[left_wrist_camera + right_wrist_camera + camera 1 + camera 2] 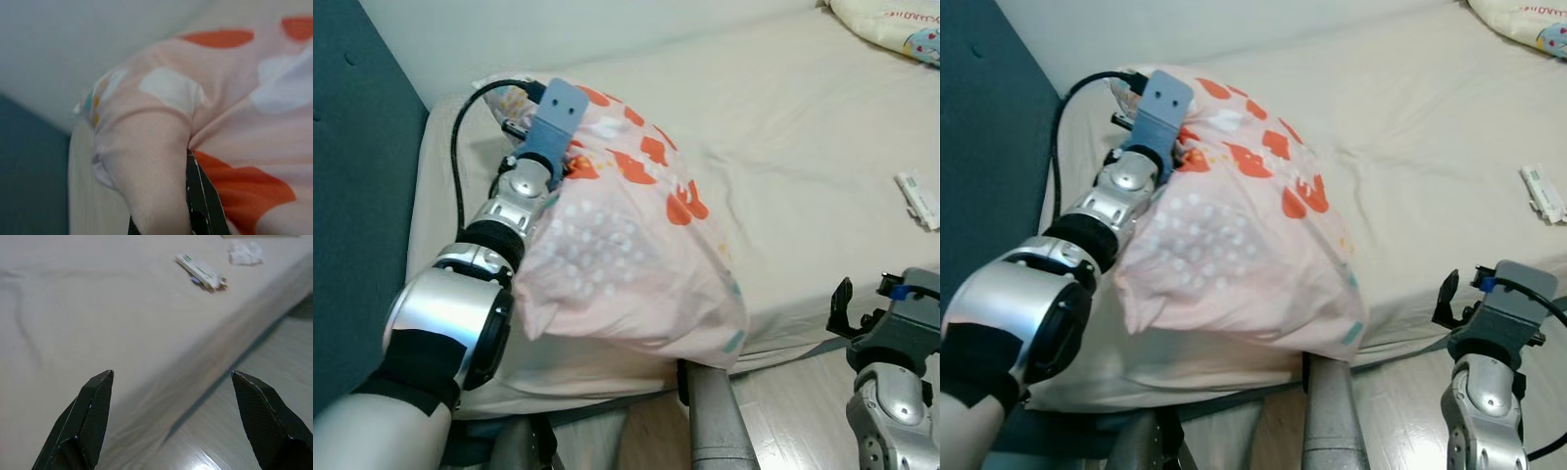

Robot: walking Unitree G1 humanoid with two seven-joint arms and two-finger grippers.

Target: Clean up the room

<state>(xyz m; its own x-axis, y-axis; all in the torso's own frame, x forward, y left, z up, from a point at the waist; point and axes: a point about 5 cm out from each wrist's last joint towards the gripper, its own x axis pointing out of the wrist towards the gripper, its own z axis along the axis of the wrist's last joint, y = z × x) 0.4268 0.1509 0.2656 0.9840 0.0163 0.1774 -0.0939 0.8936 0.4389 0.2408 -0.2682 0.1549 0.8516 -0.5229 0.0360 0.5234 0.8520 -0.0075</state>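
A pink pillow (626, 245) with orange-red prints hangs lifted over the left part of the cream bed (783, 127). My left gripper (521, 113) is shut on the pillow's far top corner. The fabric bunches around one black finger (200, 200) in the left wrist view. The pillow's lower end droops past the bed's near edge. My right gripper (172, 377) is open and holds nothing. It hovers low by the bed's near edge at the right (862, 313), over the wooden floor (793, 411).
A small white packet (917, 199) lies on the sheet at the right, with a crumpled white tissue (246, 252) beyond it. Another printed pillow (891, 24) rests at the far right corner. A dark blue padded wall (352, 196) borders the bed's left side.
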